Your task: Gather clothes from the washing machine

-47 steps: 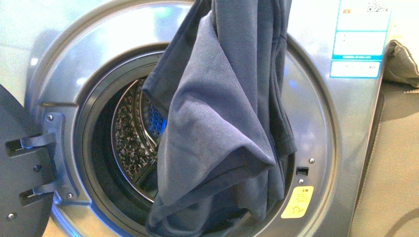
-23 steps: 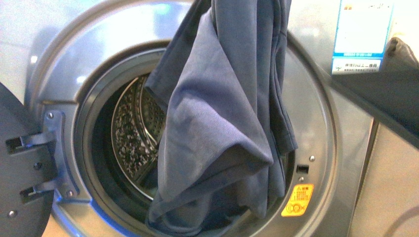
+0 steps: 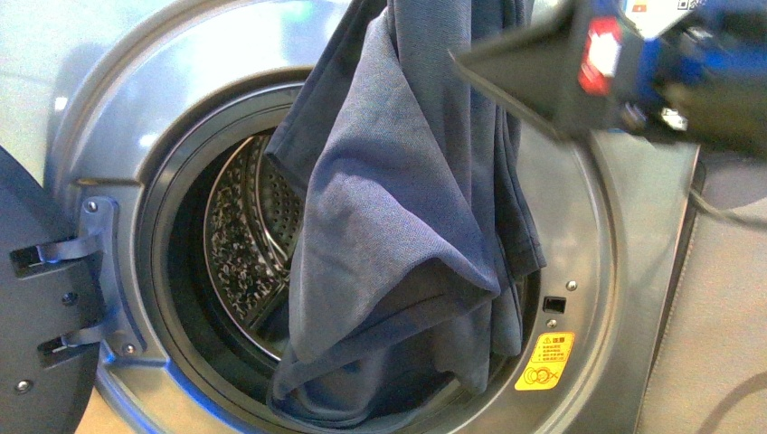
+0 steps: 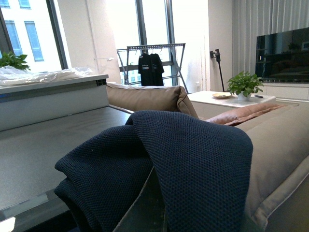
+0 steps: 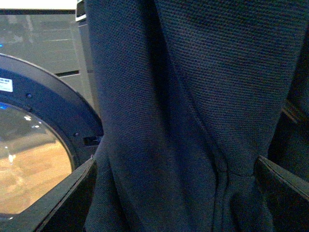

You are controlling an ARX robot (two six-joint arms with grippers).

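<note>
Clothes hang limply across washing machine opening.

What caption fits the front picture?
Navy garment hangs before the open drum of the washing machine, blurred arm at top right.

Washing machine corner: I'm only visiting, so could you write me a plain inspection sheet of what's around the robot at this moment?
Surface: no table; washing machine with door swung open and steel drum showing.
Job's things: the clothes, a dark blue garment, hang in front of the opening with the lower end in the doorway.
Clutter: nothing seen.
Hands: left hand is draped in fabric, grip hidden; right hand is open, fingers either side of the fabric.
Cables: one dark cable at the washer's right side.
Surroundings: beige sofa, drying rack, potted plant.
</note>
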